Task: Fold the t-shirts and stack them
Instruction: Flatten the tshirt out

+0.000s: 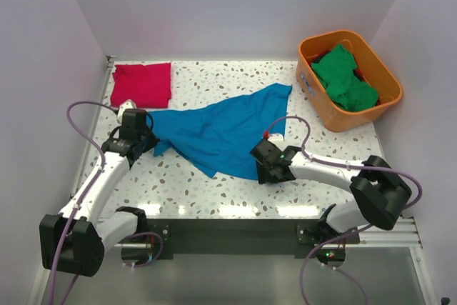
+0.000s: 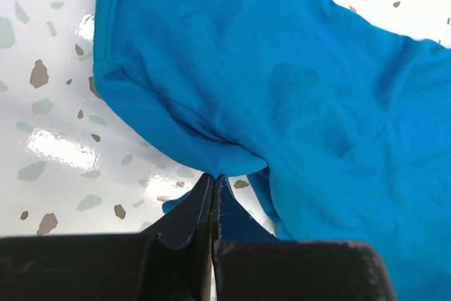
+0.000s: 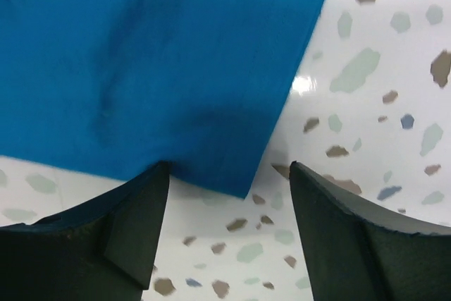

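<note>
The left hand (image 2: 213,177) is clamped on the blue t-shirt (image 1: 221,130) at its 9 o'clock end. The right hand (image 3: 229,167), jaws apart, sits at its 5 o'clock hem corner on the tabletop (image 1: 214,76).

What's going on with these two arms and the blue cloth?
The left end effector is shut on a fold of the blue tee. The right end effector is open at the tee's near corner, gripping nothing. A folded red tee lies back left; green tees sit in the bin.
</note>
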Controlling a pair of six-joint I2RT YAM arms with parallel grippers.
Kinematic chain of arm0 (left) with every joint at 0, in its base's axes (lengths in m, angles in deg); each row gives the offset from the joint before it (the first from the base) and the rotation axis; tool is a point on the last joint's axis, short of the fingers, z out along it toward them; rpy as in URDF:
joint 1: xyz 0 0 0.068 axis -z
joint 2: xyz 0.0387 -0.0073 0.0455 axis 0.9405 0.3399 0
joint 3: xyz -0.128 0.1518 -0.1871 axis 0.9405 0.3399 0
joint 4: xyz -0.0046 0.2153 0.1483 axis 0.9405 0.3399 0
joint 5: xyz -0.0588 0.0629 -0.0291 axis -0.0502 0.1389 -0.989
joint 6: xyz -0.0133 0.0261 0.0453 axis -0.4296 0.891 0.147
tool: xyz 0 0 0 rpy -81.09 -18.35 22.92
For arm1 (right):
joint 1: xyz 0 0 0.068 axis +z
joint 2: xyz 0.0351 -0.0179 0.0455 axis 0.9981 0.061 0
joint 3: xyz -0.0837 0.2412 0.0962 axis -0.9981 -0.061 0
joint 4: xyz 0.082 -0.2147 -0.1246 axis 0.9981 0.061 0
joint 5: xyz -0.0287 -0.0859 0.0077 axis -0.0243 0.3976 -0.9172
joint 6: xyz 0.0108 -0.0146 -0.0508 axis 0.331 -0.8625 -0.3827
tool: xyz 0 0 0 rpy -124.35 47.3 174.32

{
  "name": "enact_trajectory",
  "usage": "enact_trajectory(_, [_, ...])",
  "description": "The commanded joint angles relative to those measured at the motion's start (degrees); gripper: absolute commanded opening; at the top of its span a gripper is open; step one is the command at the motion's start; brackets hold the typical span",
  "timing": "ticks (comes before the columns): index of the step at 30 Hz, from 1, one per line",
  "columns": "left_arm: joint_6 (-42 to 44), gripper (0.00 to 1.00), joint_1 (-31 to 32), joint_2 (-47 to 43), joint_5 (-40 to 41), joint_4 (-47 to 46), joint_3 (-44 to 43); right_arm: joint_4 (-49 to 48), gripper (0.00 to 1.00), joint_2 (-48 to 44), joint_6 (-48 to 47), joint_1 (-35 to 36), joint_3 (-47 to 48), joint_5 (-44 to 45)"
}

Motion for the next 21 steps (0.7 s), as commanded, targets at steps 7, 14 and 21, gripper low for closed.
enact_trajectory(7, [-2.07,0.00,-1.00,2.76,4.93,3.61,0.23,-1.94,0.06,6.93,3.99,-3.41,1.53,7.50])
enact_trajectory(14, [-1.37,0.00,-1.09,1.37,3.00,3.79,-3.89,2.88,0.00,-8.70,-2.95,-8.69,4.86,12.68])
enact_trajectory(21, [0.82,0.00,-1.09,-8.90,-0.25,7.12,-15.67,7.89,0.00,-25.67,-10.95,-10.81,18.63,19.00])
